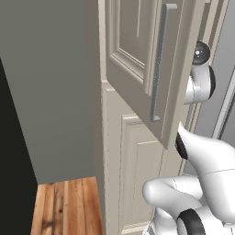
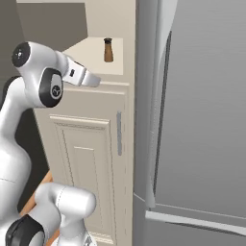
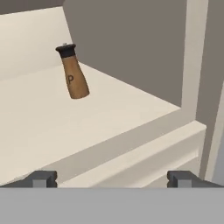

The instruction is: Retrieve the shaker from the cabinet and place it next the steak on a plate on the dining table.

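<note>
1. The cabinet point(image 1: 137, 151) has its upper door point(image 1: 142, 55) swung open, bar handle point(image 1: 158, 64) facing out; the opening step looks done.
2. The shaker point(image 3: 73, 72), brown with a dark cap, stands upright on the cream shelf point(image 3: 52, 127), set back from the front edge; nothing touches it.
3. The gripper point(image 3: 111, 178) sits at the shelf's front lip, fingertips point(image 3: 41, 178) spread wide with nothing between them; the shaker lies ahead and off to one side.
4. Left to do, by my judgement: reach in, grasp the shaker, withdraw, then carry it to the plate beside the steak.
</note>
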### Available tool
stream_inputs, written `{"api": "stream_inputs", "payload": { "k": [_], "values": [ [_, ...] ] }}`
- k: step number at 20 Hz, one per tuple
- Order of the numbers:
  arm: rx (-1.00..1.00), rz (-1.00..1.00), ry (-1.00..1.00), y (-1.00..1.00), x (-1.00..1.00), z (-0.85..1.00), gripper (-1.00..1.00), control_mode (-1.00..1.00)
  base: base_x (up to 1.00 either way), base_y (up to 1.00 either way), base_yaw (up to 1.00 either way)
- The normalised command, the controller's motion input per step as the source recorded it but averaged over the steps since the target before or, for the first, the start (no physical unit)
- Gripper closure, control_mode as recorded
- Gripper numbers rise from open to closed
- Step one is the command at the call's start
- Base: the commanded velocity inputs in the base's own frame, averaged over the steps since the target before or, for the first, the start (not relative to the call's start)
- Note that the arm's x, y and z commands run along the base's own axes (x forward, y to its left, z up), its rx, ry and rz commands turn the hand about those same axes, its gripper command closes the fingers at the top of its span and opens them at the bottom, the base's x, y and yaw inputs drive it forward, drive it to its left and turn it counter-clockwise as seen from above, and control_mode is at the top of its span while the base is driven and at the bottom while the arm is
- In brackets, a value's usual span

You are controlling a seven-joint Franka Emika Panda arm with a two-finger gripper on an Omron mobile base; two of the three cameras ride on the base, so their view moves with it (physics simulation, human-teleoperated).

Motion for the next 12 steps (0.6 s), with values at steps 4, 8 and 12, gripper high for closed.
{"api": "stream_inputs", "payload": {
  "k": [4,8,12],
  "values": [
    [0.00,0.01,-0.03,-0.05,0.12,0.14,-1.00,-1.00,0.00,0.00,0.00],
    [0.00,0.02,-0.01,0.00,0.15,0.25,-1.00,-1.00,0.00,0.00,0.00],
    [0.00,0.02,0.00,0.00,0.15,0.30,-1.00,-1.00,0.00,0.00,0.00]
  ]
}}
